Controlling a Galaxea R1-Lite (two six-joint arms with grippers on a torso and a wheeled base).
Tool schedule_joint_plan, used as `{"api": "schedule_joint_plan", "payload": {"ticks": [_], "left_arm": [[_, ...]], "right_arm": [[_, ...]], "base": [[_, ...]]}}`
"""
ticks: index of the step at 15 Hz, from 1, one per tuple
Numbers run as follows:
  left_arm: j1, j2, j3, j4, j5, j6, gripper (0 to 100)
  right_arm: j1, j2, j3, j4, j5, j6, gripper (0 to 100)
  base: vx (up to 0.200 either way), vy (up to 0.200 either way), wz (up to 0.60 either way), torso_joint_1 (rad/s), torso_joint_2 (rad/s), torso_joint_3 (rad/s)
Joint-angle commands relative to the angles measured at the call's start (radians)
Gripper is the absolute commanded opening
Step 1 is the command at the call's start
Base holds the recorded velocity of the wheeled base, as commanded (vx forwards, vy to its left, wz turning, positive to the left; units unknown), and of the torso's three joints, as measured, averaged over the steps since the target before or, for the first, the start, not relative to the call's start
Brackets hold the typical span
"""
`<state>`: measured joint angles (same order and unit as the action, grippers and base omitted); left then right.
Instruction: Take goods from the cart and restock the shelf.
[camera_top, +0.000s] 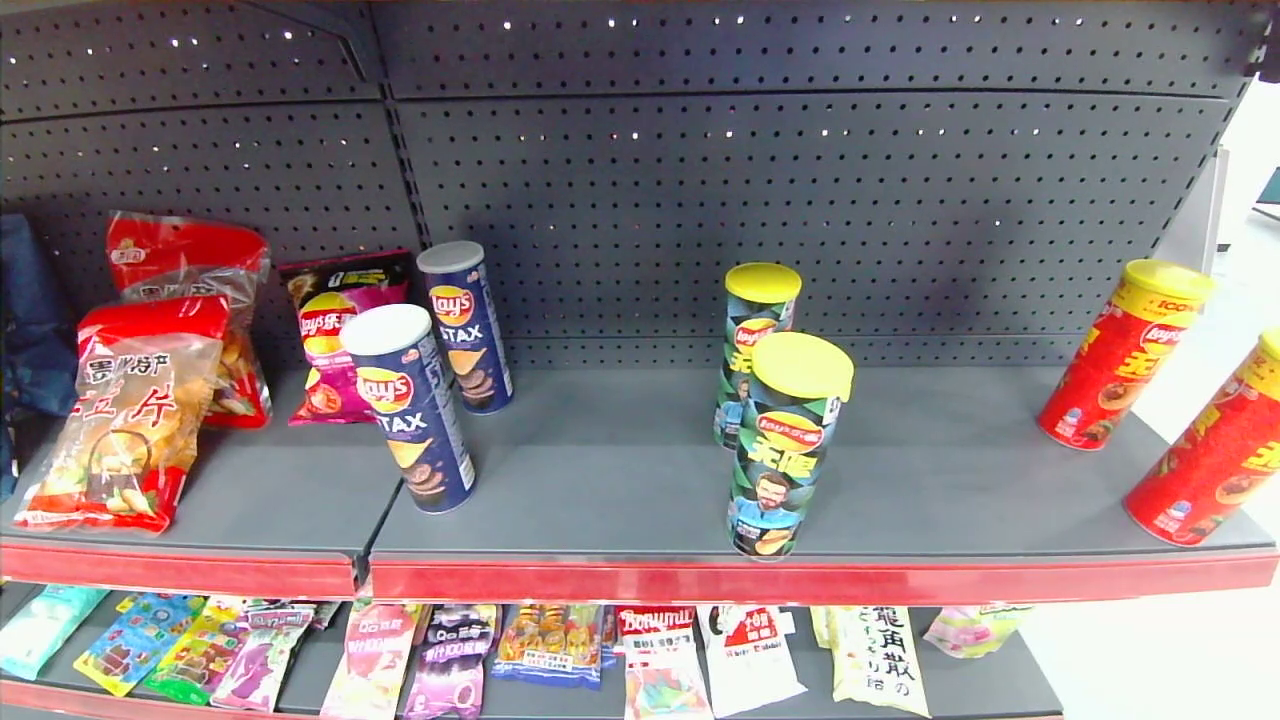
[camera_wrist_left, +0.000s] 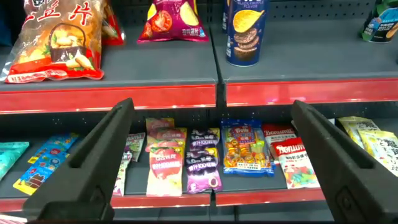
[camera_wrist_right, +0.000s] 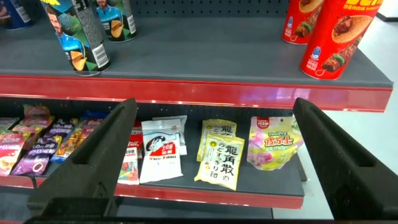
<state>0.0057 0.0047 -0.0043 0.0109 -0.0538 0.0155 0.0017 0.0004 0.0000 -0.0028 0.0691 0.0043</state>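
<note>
Since the left gripper (camera_wrist_left: 211, 106) and the right gripper (camera_wrist_right: 214, 102) both face the shelving with fingers spread wide and nothing between them, I judge this to be a gap between placements: no item is in hand, and the next move calls for going to the cart for another one and bringing it up to a bare stretch of the upper shelf (camera_top: 620, 460). That shelf, grey with a red front lip and a pegboard back (camera_top: 800, 200), offers two such stretches, one between the blue canisters and the green ones, another between the green and the red. Goods already stocked run from two big red snack bags (camera_top: 130, 420) at the robot's left, one behind the other, and a magenta chip bag (camera_top: 335, 335) leaning at the back, to three pairs of upright tubes: red canisters (camera_top: 1120, 355) with yellow lids at the right end, blue canisters (camera_top: 415, 410) with pale lids, and green canisters (camera_top: 785, 450) with yellow lids, each pair set one behind the other. Their labels carry a round red-and-yellow logo, pictures of crisps and, on the green pair, a cartoon figure; the bags bear large Chinese characters. Smallest are the bright sweet packets (camera_top: 660, 660) propped upright along the lower shelf (camera_top: 980, 690), printed in mixed Latin and Chinese script
</note>
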Motion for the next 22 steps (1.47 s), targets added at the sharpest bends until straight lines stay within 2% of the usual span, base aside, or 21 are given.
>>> {"api": "schedule_joint_plan", "payload": {"ticks": [1, 4, 5, 6, 7, 8, 10, 12, 13, 16, 18, 22], "left_arm": [[0.000, 0.001, 0.000, 0.000, 0.000, 0.000, 100], [0.000, 0.001, 0.000, 0.000, 0.000, 0.000, 100], [0.000, 0.001, 0.000, 0.000, 0.000, 0.000, 100], [0.000, 0.001, 0.000, 0.000, 0.000, 0.000, 100], [0.000, 0.001, 0.000, 0.000, 0.000, 0.000, 100], [0.000, 0.001, 0.000, 0.000, 0.000, 0.000, 100], [0.000, 0.001, 0.000, 0.000, 0.000, 0.000, 100], [0.000, 0.001, 0.000, 0.000, 0.000, 0.000, 100], [0.000, 0.001, 0.000, 0.000, 0.000, 0.000, 100], [0.000, 0.001, 0.000, 0.000, 0.000, 0.000, 100], [0.000, 0.001, 0.001, 0.000, 0.000, 0.000, 100], [0.000, 0.001, 0.000, 0.000, 0.000, 0.000, 100]], "right_arm": [[0.000, 0.000, 0.000, 0.000, 0.000, 0.000, 100], [0.003, 0.003, -0.008, -0.011, -0.003, 0.000, 100], [0.031, 0.095, -0.172, 0.001, 0.014, 0.043, 100], [0.096, 0.279, -0.310, -0.010, -0.011, 0.118, 100], [0.184, 0.405, -0.387, 0.006, -0.054, 0.118, 100], [0.276, 0.504, -0.397, 0.001, -0.089, 0.112, 100], [0.363, 0.698, -0.390, -0.011, -0.109, 0.111, 100], [0.463, 0.997, -0.413, -0.031, -0.206, 0.120, 100], [0.508, 1.079, -0.425, -0.054, -0.223, 0.138, 100], [0.503, 1.273, -0.462, -0.151, -0.226, 0.148, 100], [0.482, 1.417, -0.466, -0.278, -0.227, 0.137, 100], [0.457, 1.527, -0.497, -0.298, -0.241, 0.132, 100]], "base": [[0.000, 0.000, 0.00, 0.000, 0.00, 0.000], [0.000, 0.000, 0.00, 0.000, 0.00, 0.000], [0.000, 0.000, 0.00, 0.000, 0.00, 0.000], [0.000, 0.000, 0.00, 0.000, 0.00, 0.000], [0.000, 0.000, 0.00, 0.000, 0.00, 0.000], [0.000, 0.000, 0.00, 0.000, 0.00, 0.000], [0.000, 0.000, 0.00, 0.000, 0.00, 0.000], [0.000, 0.000, 0.00, 0.000, 0.00, 0.000], [0.000, 0.000, 0.00, 0.000, 0.00, 0.000], [0.000, 0.000, 0.00, 0.000, 0.00, 0.000], [0.000, 0.000, 0.00, 0.000, 0.00, 0.000], [0.000, 0.000, 0.00, 0.000, 0.00, 0.000]]}}
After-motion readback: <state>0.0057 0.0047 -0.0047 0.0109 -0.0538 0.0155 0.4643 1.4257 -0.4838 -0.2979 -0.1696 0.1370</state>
